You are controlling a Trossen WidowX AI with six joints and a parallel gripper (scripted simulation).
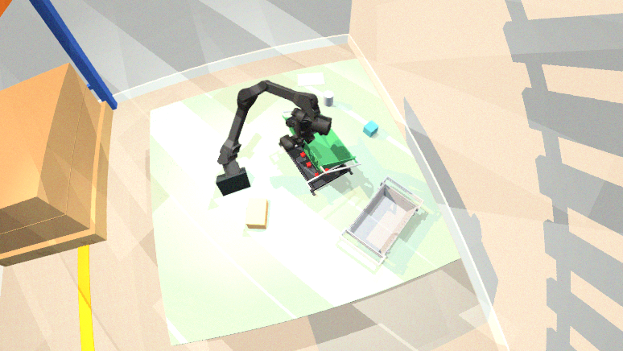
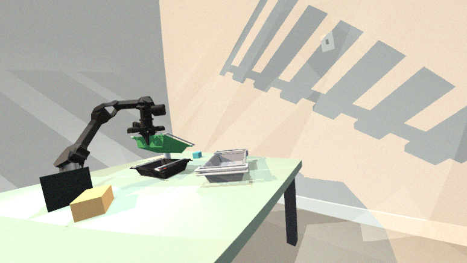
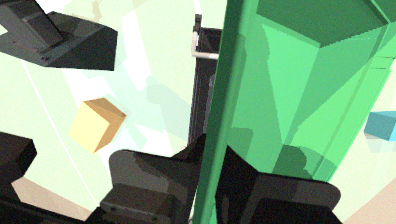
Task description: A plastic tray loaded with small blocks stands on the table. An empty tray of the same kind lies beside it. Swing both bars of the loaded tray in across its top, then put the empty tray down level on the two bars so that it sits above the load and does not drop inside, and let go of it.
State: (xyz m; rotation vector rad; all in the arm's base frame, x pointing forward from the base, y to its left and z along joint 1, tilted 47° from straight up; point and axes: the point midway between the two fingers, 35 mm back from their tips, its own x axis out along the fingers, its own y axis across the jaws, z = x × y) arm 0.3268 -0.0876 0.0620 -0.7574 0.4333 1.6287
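The pincer, the black parallel-jaw gripper (image 1: 300, 142) (image 2: 147, 143) (image 3: 209, 139) of the black six-joint arm (image 1: 237, 119) (image 2: 89, 130), is closed on a long wall of the empty green plastic tray (image 1: 328, 150) (image 2: 163, 143) (image 3: 285, 85). The green tray is held in the air, apart from the table (image 1: 208, 278) (image 2: 183, 209), above the loaded black plastic tray (image 1: 296, 163) (image 2: 163, 171) (image 3: 201, 100); in the top view it covers part of that tray. Small red blocks (image 1: 309, 164) lie inside the black tray. A pale slender bar (image 1: 322, 175) (image 2: 172, 163) (image 3: 206, 54) spans the black tray's top near one end; in the exterior view the other pale bar (image 2: 146, 162) also lies across. The green tray is not resting on them. To the right of the black tray in the exterior view stands a grey plastic tray (image 1: 383, 220) (image 2: 225, 166) with pale bars. At near left, a tan rectangular block (image 1: 257, 213) (image 2: 91, 202) (image 3: 95, 126) lies beside the arm's black base (image 1: 233, 183) (image 2: 67, 190) (image 3: 95, 47). A blue cube (image 1: 370, 128) (image 2: 196, 154) (image 3: 382, 125) stands beyond the trays, on the far side.
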